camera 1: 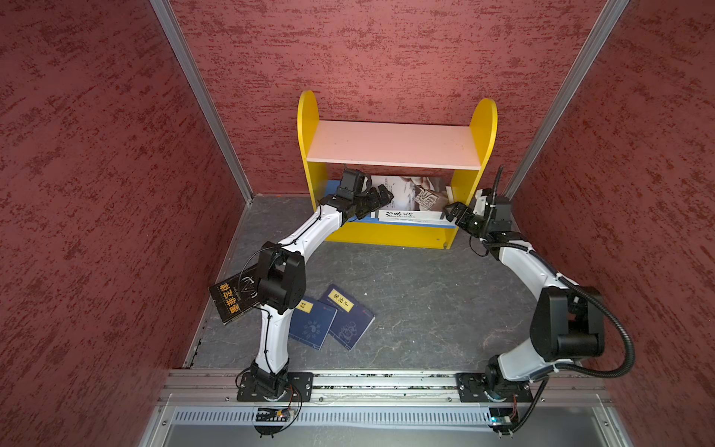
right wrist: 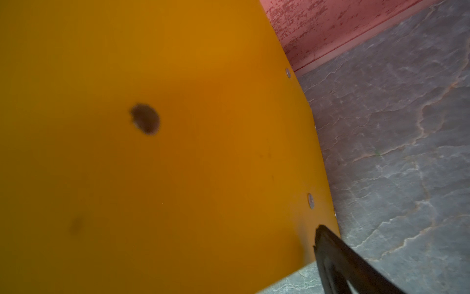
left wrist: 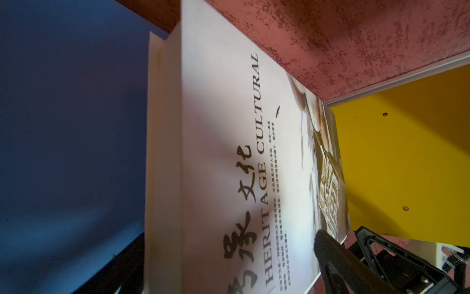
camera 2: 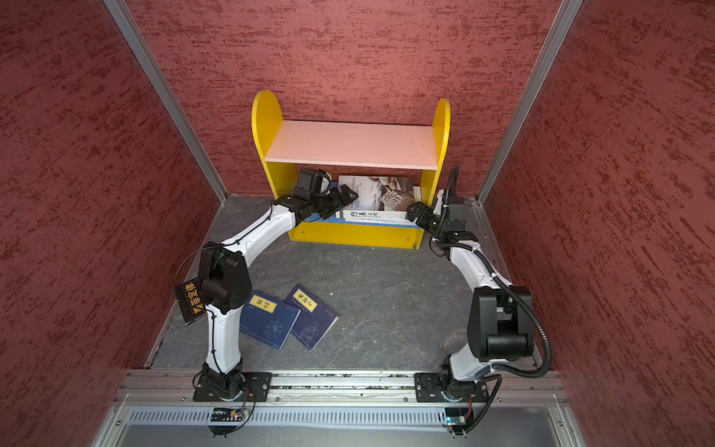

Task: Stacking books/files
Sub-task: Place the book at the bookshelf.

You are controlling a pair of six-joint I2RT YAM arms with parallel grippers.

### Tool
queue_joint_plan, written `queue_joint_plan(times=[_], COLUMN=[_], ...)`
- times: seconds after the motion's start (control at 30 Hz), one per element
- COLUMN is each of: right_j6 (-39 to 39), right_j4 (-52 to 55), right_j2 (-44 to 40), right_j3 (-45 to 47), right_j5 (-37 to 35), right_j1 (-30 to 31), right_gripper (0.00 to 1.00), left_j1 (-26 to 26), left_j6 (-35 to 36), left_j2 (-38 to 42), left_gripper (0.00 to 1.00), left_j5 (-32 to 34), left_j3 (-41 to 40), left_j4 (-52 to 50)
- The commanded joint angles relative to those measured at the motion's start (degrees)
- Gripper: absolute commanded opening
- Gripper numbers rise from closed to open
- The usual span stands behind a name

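Two large white/grey books [camera 1: 416, 193] lie stacked on the blue lower board of a yellow shelf [camera 1: 390, 237]. My left gripper [camera 1: 381, 198] is open at the stack's left end. In the left wrist view the top cover [left wrist: 229, 127] lies between its fingers [left wrist: 328, 254]. My right gripper [camera 1: 450, 213] is open at the shelf's right side panel [right wrist: 178, 152], and only one of its fingers [right wrist: 330, 254] shows. Two navy books [camera 1: 313, 327] [camera 1: 350, 319] with yellow labels lie overlapping on the floor. A black book [camera 1: 232, 302] with gold characters lies left, partly under my left arm.
The shelf's pink top board [camera 1: 394, 143] overhangs the stacked books. Red walls close in the grey stone floor [camera 1: 425, 302] at the back and on both sides. A metal rail [camera 1: 387, 381] carrying both arm bases runs along the front.
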State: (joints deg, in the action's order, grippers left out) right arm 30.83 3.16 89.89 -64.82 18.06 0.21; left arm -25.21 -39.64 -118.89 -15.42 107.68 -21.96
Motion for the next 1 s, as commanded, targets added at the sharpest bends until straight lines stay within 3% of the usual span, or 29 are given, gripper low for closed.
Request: queue_joint_plan(times=[0.0,0.13,0.37,0.97], right_j6=[0.2,0.3,0.5,0.8], right_j4=[-2.0,-2.1,-2.2,-2.2], right_j2=[-0.2,-0.3,-1.3,-2.5], right_j3=[0.5,0.7,1.9,2.6], right_j5=[1.5,1.7,1.3,0.0], right_j1=[0.1,0.1,0.1,0.1], right_gripper=[0.98,0.98,0.98,0.96], left_j1=[-0.4,-0.6,-1.7,-2.5], left_j6=[0.4,0.5,2.7,4.7], left_j2=[3.6,4.4,7.6,1.6], left_gripper=[1.0,0.99,0.99,1.0], left_j5=[7.7,11.0,5.9,-3.8], left_j3=[0.8,0.2,-6.5,0.5], left_j4=[-1.5,-5.1,7.0,9.6])
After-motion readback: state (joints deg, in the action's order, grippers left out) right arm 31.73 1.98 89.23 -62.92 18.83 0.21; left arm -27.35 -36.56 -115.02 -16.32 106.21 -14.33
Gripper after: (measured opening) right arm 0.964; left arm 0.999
